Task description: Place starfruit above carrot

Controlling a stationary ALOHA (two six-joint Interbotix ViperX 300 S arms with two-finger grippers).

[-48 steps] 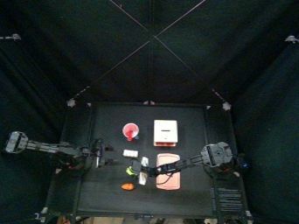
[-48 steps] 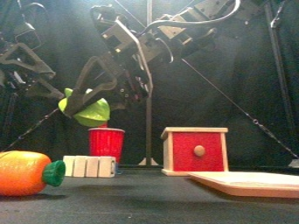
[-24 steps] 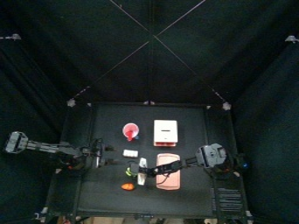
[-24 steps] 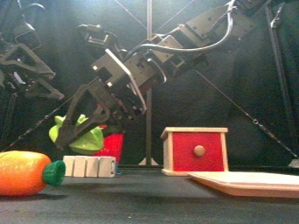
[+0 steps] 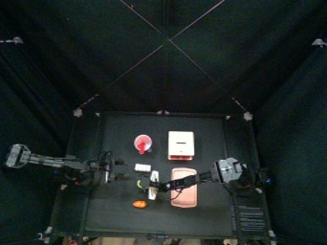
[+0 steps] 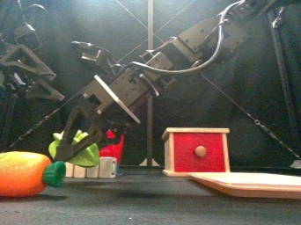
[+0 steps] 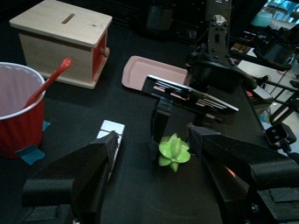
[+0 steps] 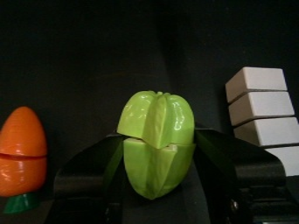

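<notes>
starfruit [image 6: 76, 148] lower than before | clamped in right gripper [image 6: 73, 151] | carrot [image 6: 26, 173] unmoved

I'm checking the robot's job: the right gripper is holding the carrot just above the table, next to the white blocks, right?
Not quite. The right gripper is holding the starfruit, not the carrot. The right wrist view shows the green fruit between the jaws, with the carrot lying apart. It is indeed low over the table, near the white blocks.
</notes>
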